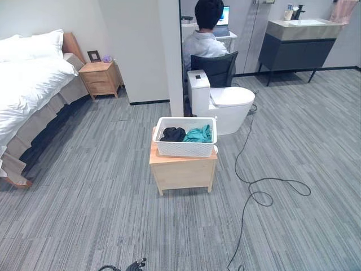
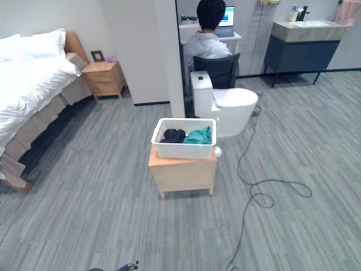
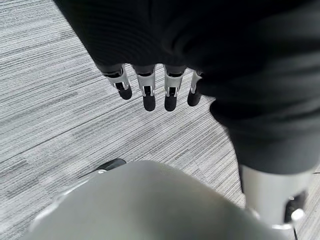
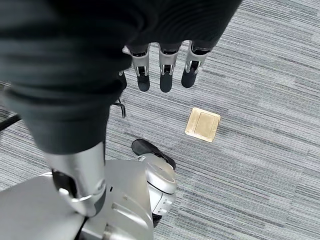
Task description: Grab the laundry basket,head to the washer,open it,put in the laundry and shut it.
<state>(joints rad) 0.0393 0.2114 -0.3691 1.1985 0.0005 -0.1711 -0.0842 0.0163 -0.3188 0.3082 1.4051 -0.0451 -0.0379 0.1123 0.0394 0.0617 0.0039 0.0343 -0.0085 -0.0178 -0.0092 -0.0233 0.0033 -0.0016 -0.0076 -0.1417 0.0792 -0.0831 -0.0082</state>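
A white laundry basket (image 1: 185,137) stands on a low wooden stool (image 1: 181,169) in the middle of the room, some way ahead of me. Inside it lie a black garment (image 1: 172,134) and a teal garment (image 1: 198,134). My left hand (image 3: 150,87) hangs over the grey carpet with its fingers straight and holding nothing. My right hand (image 4: 162,70) hangs the same way, fingers relaxed and empty, above the floor.
A white toilet (image 1: 223,103) stands just behind the stool. A person sits in a dark chair (image 1: 214,68) at a desk beyond it. A bed (image 1: 28,84) and nightstand (image 1: 100,78) are at left, a vanity (image 1: 299,45) at back right. A brass floor plate (image 4: 202,124) lies in the carpet.
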